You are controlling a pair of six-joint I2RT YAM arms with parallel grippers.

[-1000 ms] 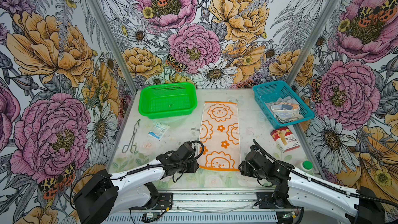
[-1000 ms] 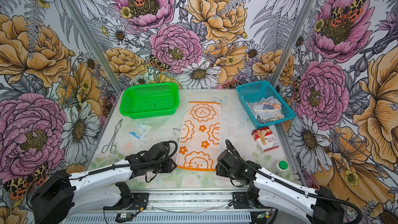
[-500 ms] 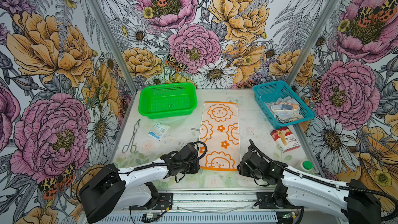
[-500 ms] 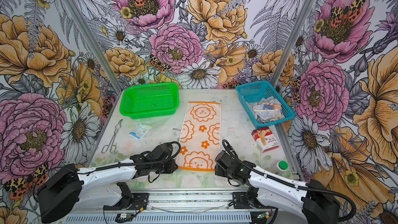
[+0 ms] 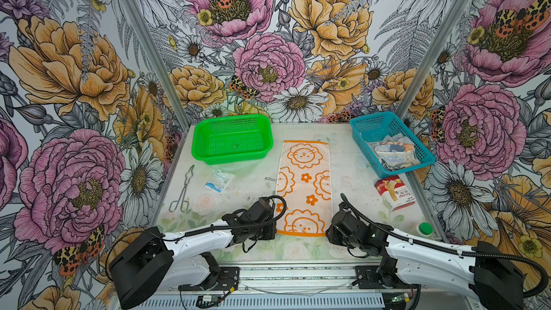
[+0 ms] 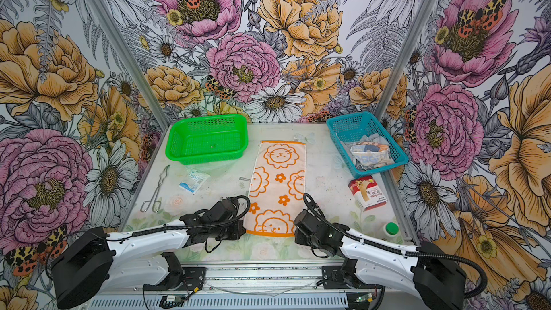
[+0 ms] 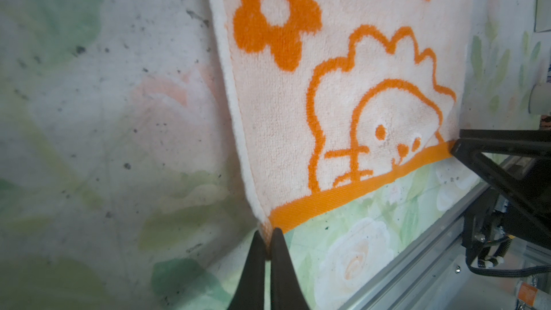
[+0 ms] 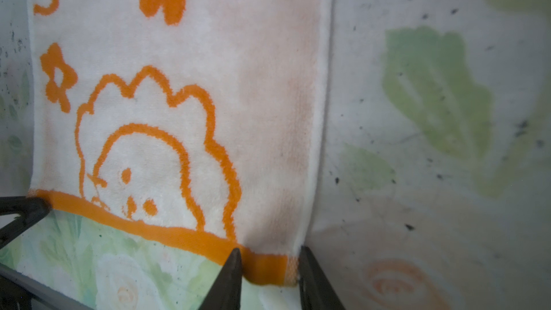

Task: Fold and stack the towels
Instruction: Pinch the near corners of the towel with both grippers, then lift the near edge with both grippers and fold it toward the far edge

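Note:
One towel [image 5: 304, 186] [image 6: 277, 183], white with orange flower and lion outlines and an orange hem, lies flat and lengthwise in the middle of the table. My left gripper [image 7: 267, 234] [image 5: 275, 232] is at its near left corner, shut on the corner's tip. My right gripper [image 8: 269, 251] [image 5: 328, 232] is at the near right corner. Its jaws stand apart with the hem corner between them, the cloth bunching slightly against the fingers [image 8: 235, 266]. Both arms lie low along the table's front edge.
A green basket [image 5: 232, 159] stands at the back left and a blue basket [image 5: 405, 168] holding crumpled packets at the back right. Metal tweezers [image 5: 182, 189] and a white-blue sachet [image 5: 219, 180] lie left of the towel. A red-white carton [image 5: 393, 193] and a green-capped bottle [image 5: 425, 229] sit on the right.
Both grippers slid inward to the towel's near corners. The left jaws closed onto the left corner. The right jaws narrowed around the right corner.

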